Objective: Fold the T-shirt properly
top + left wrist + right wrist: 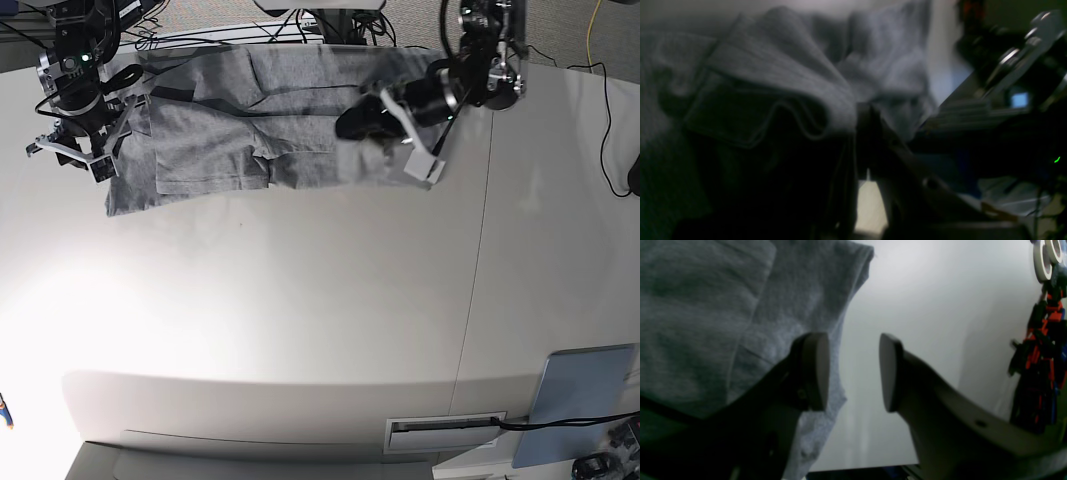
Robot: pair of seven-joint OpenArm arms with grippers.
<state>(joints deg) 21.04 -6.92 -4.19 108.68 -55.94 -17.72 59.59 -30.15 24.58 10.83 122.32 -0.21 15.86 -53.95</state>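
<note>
The heather-grey T-shirt (240, 130) lies spread along the table's far edge, plain side up, with creases and folded-over parts. My left gripper (355, 122) is raised, holding up a bunch of the shirt's right part. In the left wrist view this gripper (864, 111) is shut on a bunch of the T-shirt (786, 73), which drapes over the fingertips. My right gripper (72, 152) hovers at the shirt's left end. In the right wrist view this gripper (853, 371) stands open, its left pad (816, 370) over the edge of the T-shirt (706, 316) and its right pad (890, 373) over bare table, nothing between them.
A light-blue flat panel (580, 400) lies at the table's near right corner. Cables (300, 25) run behind the far edge, and a yellow cable (597, 30) at the far right. A red-and-black assembly (1043, 350) stands beyond the right gripper. The white table (300, 320) stretches toward the front.
</note>
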